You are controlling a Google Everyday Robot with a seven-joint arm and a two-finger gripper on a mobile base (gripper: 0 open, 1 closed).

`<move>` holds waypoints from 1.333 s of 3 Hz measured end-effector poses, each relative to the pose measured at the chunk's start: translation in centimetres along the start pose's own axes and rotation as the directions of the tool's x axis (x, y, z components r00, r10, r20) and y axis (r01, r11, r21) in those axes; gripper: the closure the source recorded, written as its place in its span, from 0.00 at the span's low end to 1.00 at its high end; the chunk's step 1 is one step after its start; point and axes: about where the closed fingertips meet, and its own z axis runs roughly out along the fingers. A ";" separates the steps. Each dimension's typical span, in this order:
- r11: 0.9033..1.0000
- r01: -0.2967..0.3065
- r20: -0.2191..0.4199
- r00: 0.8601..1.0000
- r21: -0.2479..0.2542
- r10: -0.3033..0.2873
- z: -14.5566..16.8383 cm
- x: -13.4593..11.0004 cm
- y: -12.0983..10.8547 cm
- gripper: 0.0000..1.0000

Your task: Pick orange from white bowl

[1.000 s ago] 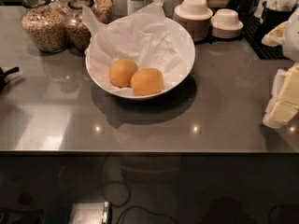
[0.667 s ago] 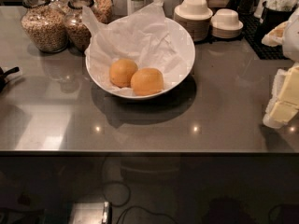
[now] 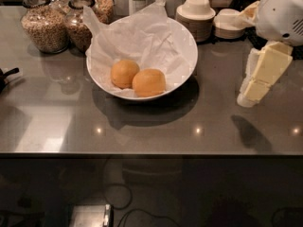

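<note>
While the orange [image 3: 149, 82] sits ungrasped in the white bowl [image 3: 192, 65], the end effector [image 3: 248, 97] hangs well apart, right, over the tabletop [image 3: 142, 131]. It's empty, and it's open. The whole pick is left to do.

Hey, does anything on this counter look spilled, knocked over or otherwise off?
Nothing looks spilled or damaged. Only the paper pokes untidily past the bowl at its back rim. The orange and a second orange lie inside; the gripper hangs at the right, above the counter.

Deep-orange orange [image 3: 149, 82] rests in paper-lined white bowl [image 3: 191, 51], claw [image 3: 250, 94] well apart
</note>
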 end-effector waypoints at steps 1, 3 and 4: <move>0.995 0.095 0.107 0.990 -0.026 -0.092 1.5 -5.0 -1.5 0.00; 0.986 0.132 0.234 0.967 -0.101 -0.105 10.4 -12.3 -4.6 0.00; 0.986 0.132 0.234 0.967 -0.101 -0.105 10.4 -12.3 -4.6 0.00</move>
